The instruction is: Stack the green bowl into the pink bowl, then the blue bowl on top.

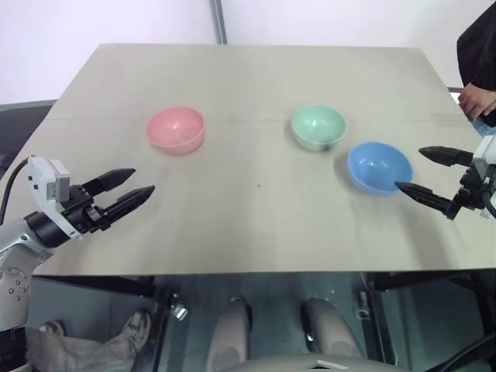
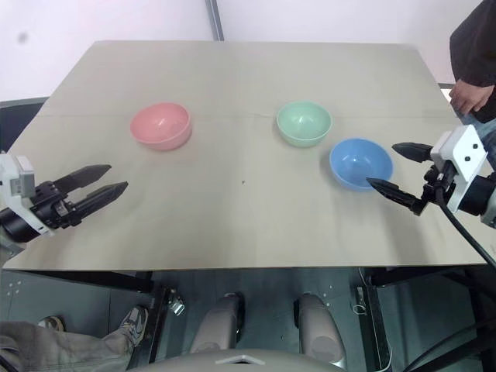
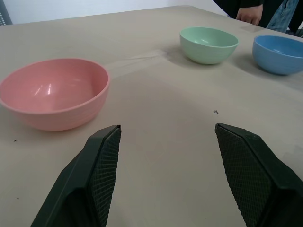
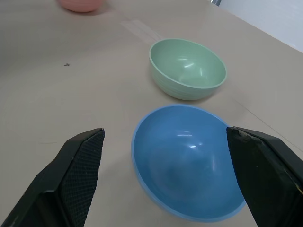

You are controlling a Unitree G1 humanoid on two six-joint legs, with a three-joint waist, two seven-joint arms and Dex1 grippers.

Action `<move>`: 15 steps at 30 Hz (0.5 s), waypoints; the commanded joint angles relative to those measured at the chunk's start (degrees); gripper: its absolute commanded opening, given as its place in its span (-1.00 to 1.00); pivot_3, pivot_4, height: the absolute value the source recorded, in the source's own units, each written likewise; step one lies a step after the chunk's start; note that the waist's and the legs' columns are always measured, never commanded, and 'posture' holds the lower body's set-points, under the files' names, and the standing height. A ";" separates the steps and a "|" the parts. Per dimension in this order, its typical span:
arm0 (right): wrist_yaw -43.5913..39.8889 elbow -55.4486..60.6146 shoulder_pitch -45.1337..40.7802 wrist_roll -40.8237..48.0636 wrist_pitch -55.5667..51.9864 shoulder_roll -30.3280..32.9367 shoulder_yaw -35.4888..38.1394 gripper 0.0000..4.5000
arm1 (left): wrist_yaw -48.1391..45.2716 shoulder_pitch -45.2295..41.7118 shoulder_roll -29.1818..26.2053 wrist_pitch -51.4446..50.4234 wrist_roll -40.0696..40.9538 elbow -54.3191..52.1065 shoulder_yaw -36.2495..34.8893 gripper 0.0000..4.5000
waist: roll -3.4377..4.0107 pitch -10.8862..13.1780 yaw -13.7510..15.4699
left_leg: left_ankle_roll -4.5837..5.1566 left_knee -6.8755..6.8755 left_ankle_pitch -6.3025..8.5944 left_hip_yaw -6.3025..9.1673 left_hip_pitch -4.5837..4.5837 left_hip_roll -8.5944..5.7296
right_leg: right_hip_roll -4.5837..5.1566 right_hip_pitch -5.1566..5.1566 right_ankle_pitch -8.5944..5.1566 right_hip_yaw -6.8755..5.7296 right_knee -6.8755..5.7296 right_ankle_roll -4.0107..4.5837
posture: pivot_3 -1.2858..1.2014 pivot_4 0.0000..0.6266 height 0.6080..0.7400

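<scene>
Three bowls stand upright and apart on the beige table (image 1: 248,225). The pink bowl (image 1: 176,129) is at the left, the green bowl (image 1: 318,126) right of centre, and the blue bowl (image 1: 379,167) just beside it, nearer the front. My left gripper (image 1: 132,190) hovers open near the front left, short of the pink bowl (image 3: 53,97), nothing between its fingers. My right gripper (image 1: 422,172) stands open at the right edge, its fingers spread wide just beside the blue bowl (image 4: 185,160), with the green bowl (image 4: 187,68) beyond.
A person in dark clothing stands at the table's far right corner, a hand (image 1: 477,101) near the edge. The table's front edge runs nearer to me than both grippers. Open tabletop lies between the pink and green bowls.
</scene>
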State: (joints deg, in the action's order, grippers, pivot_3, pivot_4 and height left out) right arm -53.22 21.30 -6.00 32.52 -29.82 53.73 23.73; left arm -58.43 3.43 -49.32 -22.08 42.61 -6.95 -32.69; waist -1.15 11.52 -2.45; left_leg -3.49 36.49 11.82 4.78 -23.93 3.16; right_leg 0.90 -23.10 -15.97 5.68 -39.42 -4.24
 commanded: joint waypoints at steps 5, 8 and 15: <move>1.49 2.60 -1.08 0.51 -0.42 0.06 -0.13 0.99 | -0.04 -3.44 -0.97 -1.61 0.02 -0.85 0.59 0.50 | 0.00 0.00 0.07 | 0.00 -0.01 0.00 0.00 0.00 0.00 | 0.00 0.00 -0.01 0.00 0.00 -0.02 | 0.03 -0.52 0.80; 2.07 2.86 -1.70 0.62 -0.70 -0.15 -0.87 0.99 | 0.16 -4.29 -0.90 -2.00 -0.37 -0.95 0.89 0.50 | 0.00 0.00 -0.04 | 0.00 -0.01 0.00 -0.01 0.00 0.00 | 0.00 0.00 0.00 0.01 0.01 -0.02 | 0.03 -0.52 0.80; 3.53 4.02 -8.07 0.94 -0.77 -3.28 -7.70 0.99 | 11.54 -8.85 -1.34 0.63 -12.68 -1.11 5.19 0.50 | 0.00 0.00 -0.06 | 0.00 -0.03 0.00 -0.03 0.05 0.02 | -0.02 0.00 0.02 0.03 0.01 0.00 | 0.03 -0.52 0.80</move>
State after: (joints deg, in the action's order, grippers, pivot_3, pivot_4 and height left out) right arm -50.14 22.80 -12.38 32.46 -30.99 50.88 16.58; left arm -51.10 -4.43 -49.39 -22.75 34.38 -6.82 -28.38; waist -1.15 11.52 -2.51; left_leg -3.49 36.46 11.82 4.76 -23.88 3.17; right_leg 0.89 -23.10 -15.95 5.71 -39.41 -4.24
